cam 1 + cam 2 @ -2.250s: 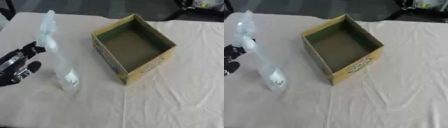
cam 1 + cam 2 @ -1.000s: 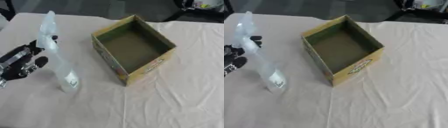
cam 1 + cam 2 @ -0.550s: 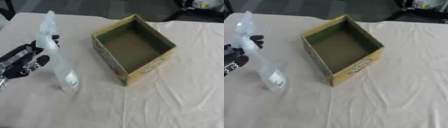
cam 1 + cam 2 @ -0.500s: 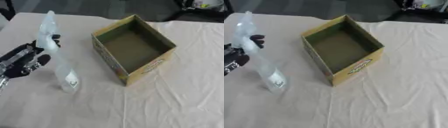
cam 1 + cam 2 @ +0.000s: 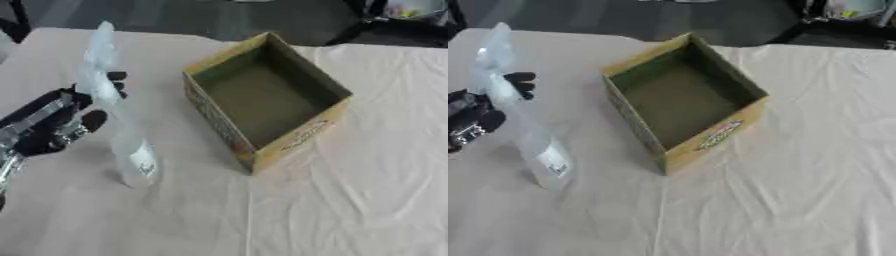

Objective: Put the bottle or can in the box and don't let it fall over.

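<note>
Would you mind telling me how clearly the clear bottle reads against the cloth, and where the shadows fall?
Left eye view: the bottle is see-through and soft-edged, its upper part nearly merging with the pale cloth; the left hand is blurred. Right eye view: the box interior is shaded.

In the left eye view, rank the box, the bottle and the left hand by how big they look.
1. Box: largest, plainly.
2. Bottle: tall and narrow, smaller in area than the box.
3. Left hand: it looks close to the bottle in area, but part of it is hidden behind the bottle, so this order is unsure.
</note>
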Tool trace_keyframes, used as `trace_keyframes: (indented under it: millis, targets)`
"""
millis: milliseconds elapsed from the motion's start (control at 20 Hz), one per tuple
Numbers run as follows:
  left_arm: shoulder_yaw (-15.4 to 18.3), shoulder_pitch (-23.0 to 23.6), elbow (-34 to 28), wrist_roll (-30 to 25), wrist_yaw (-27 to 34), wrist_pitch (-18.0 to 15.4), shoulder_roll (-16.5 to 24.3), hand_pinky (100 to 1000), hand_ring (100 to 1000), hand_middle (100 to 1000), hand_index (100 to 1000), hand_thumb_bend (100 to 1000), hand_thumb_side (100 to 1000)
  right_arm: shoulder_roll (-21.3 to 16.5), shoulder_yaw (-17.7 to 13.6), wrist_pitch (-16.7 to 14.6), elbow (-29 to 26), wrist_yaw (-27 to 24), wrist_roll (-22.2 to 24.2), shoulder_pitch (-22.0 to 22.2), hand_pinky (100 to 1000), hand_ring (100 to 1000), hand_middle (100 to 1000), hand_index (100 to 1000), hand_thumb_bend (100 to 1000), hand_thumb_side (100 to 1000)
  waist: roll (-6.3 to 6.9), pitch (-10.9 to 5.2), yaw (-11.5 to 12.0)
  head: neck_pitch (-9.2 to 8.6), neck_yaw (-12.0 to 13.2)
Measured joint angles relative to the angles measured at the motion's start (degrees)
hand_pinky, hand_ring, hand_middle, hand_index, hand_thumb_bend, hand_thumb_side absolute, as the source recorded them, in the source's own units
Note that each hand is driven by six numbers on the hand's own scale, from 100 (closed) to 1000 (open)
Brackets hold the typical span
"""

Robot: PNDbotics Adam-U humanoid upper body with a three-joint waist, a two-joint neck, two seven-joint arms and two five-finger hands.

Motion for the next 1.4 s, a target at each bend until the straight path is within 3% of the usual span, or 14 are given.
trace_keyframes:
  millis: [1400]
  targets:
    - [-0.93,-0.54,-2.36,-1.95,1.34,1.21,-0.54,1000,1000,1000,798,212,784,0.46,0.35,0.52,0.00,0.01,-0.25,-0.09,911,995,1000,911,100,524,-0.03,0.13,0.30,-0.02,0.01]
